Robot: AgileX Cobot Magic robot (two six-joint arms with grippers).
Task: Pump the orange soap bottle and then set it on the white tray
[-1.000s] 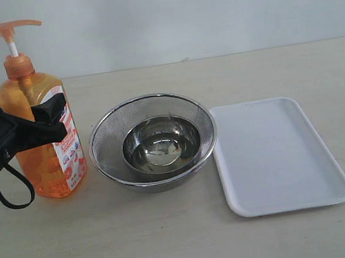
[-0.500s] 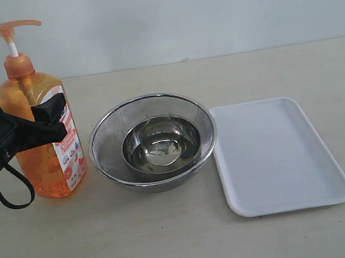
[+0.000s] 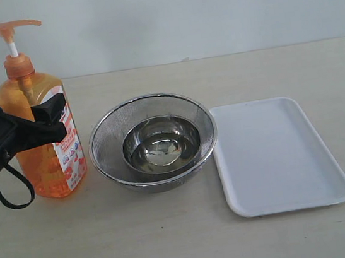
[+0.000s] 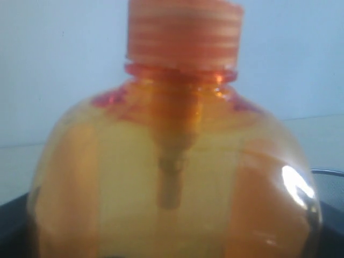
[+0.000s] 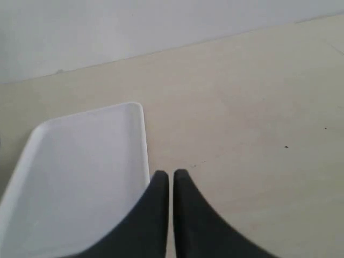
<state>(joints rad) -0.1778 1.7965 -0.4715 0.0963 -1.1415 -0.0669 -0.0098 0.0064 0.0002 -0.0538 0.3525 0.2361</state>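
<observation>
Exterior view, read from left to right. At the far left, the left gripper (image 3: pixel 44 118) reaches in from the frame edge. Its black near finger (image 3: pixel 51 112) lies across the front of the orange soap bottle (image 3: pixel 45 166) at shoulder height, over the upper edge of the label. The far finger is hidden behind the bottle, so the fingers are spread to the bottle's width and clasp it. The bottle stands upright on the beige table (image 3: pixel 175 243), left of the bowls and well apart from the tray. Its orange pump head (image 3: pixel 16 25) is raised on a white stem, with the spout pointing right.

The left wrist view shows the orange soap bottle (image 4: pixel 172 177) filling the picture (blurred by nearness), topped by its ribbed orange collar (image 4: pixel 184 32).

At centre is a round steel mesh bowl (image 3: pixel 106 144) with a smaller polished steel bowl (image 3: pixel 162 148) nested inside it. The mesh bowl sits just beside the bottle.

To the right is the white tray (image 3: pixel 277 153), lying flat on the table with nothing on it. Its left rim is just beside the mesh bowl.

In the right wrist view, the right gripper (image 5: pixel 171 180) has its two dark fingers drawn together, with only a thin slit between the tips and nothing held. It hangs over bare table near a corner of the white tray (image 5: pixel 80 172).
</observation>
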